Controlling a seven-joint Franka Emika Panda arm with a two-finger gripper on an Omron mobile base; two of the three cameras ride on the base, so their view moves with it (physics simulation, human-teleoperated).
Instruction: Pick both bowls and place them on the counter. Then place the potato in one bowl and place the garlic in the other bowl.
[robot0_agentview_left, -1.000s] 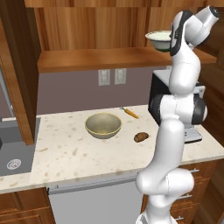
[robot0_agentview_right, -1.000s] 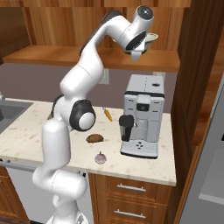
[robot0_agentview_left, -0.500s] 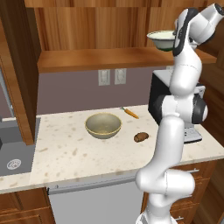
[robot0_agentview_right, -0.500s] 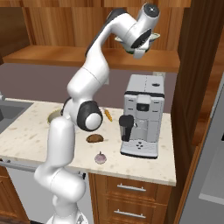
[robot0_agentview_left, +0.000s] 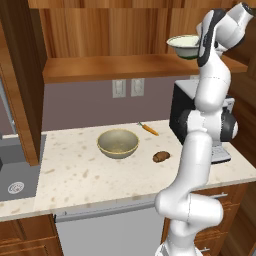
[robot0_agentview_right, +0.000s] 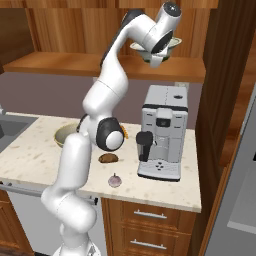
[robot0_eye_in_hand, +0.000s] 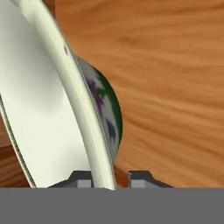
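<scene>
From the left base view I saw the sink (robot0_agentview_left: 15, 170) at the far left of the counter (robot0_agentview_left: 75, 175), then the tan bowl (robot0_agentview_left: 118, 143) sitting upright on the stone, a carrot (robot0_agentview_left: 148, 129) behind it and the potato (robot0_agentview_left: 161, 156) just to its right. Further right the arm reached up to the wooden shelf (robot0_agentview_left: 125, 67), where the cream bowl (robot0_agentview_left: 184, 46) was — at shelf height, at the gripper (robot0_eye_in_hand: 110, 178). In the hand view the bowl's rim ran between the two fingertips (robot0_eye_in_hand: 82, 179), one on each side, open around it. In the right base view the garlic (robot0_agentview_right: 115, 180) lay in front of the potato, beside the coffee machine (robot0_agentview_right: 162, 132).
</scene>
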